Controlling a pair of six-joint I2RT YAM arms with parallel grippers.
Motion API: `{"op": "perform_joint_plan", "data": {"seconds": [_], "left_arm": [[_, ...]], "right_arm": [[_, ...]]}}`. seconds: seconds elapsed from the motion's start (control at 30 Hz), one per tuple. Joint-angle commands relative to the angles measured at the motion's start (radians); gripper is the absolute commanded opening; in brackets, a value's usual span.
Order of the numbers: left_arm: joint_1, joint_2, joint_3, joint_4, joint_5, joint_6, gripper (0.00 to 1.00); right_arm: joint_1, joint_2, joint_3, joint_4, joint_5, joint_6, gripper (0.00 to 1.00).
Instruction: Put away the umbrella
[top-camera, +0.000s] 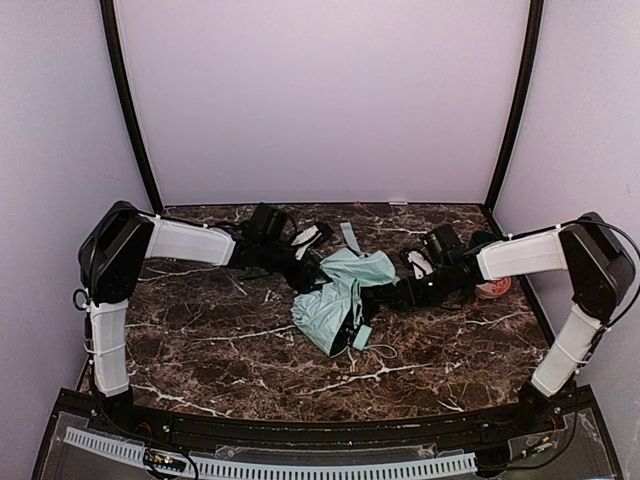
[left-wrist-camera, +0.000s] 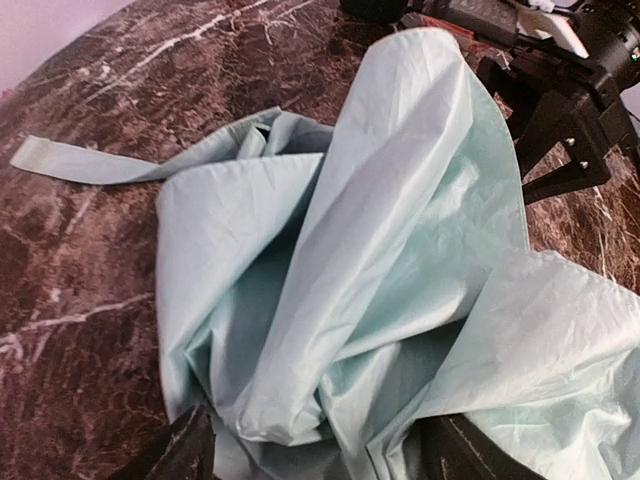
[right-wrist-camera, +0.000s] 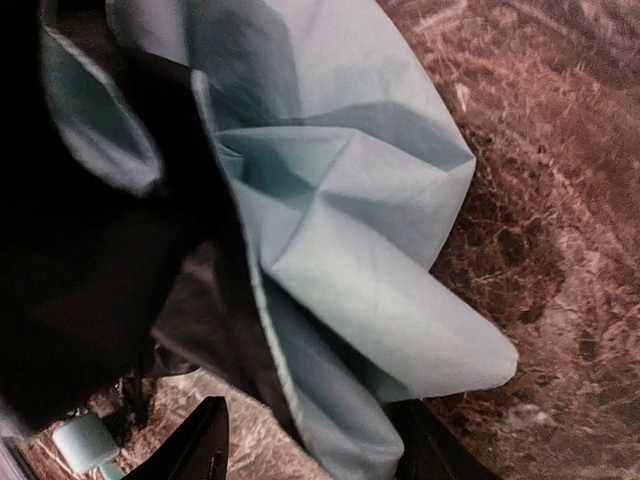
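Top external: umbrella (top-camera: 340, 290) bunched between parted left and right jaws.

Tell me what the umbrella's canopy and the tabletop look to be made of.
Umbrella canopy: thin synthetic fabric, probably nylon or polyester, faint sheen; it creases sharply and drapes. Tabletop: dark brown marble look, white veins, smooth; real stone or printed laminate, cannot tell.
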Motion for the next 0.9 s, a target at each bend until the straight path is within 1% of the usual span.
{"op": "perform_joint_plan", "data": {"seconds": [0.0, 0.1, 0.2, 0.23, 0.37, 0.47, 0.57, 0.63, 0.7, 0.77, 0.87], "left_arm": [[-0.017, 0.005, 0.017, 0.016, 0.137, -0.002, 0.73], [-0.051, -0.009, 0.006, 0.0, 0.162, 0.054, 0.69], [-0.091, -0.03, -0.033, 0.005, 0.149, 0.103, 0.63], [-0.102, -0.036, -0.051, 0.014, 0.135, 0.111, 0.62], [-0.142, -0.058, -0.099, 0.029, 0.129, 0.125, 0.61], [-0.169, -0.09, -0.128, 0.023, 0.092, 0.142, 0.61], [-0.177, -0.154, -0.172, 0.016, 0.044, 0.141, 0.61], [-0.177, -0.22, -0.224, 0.029, 0.016, 0.133, 0.63], [-0.179, -0.284, -0.272, 0.045, -0.001, 0.119, 0.67], [-0.185, -0.331, -0.294, 0.04, -0.018, 0.103, 0.69], [-0.207, -0.371, -0.3, 0.007, -0.081, 0.071, 0.71]], "right_arm": [[-0.002, 0.084, 0.004, 0.084, -0.048, -0.027, 0.47], [-0.002, 0.113, 0.042, 0.096, -0.065, -0.043, 0.19], [0.0, 0.125, 0.091, 0.123, -0.112, -0.043, 0.03], [0.004, 0.128, 0.108, 0.133, -0.125, -0.042, 0.0], [0.041, 0.146, 0.178, 0.17, -0.179, -0.053, 0.0], [0.065, 0.169, 0.245, 0.15, -0.213, -0.074, 0.0], [0.068, 0.167, 0.236, 0.139, -0.208, -0.08, 0.0], [0.067, 0.153, 0.208, 0.143, -0.214, -0.093, 0.01], [0.063, 0.159, 0.196, 0.128, -0.254, -0.129, 0.03], [0.063, 0.186, 0.205, 0.092, -0.29, -0.182, 0.03], [0.065, 0.241, 0.254, 0.026, -0.305, -0.262, 0.03]]}}
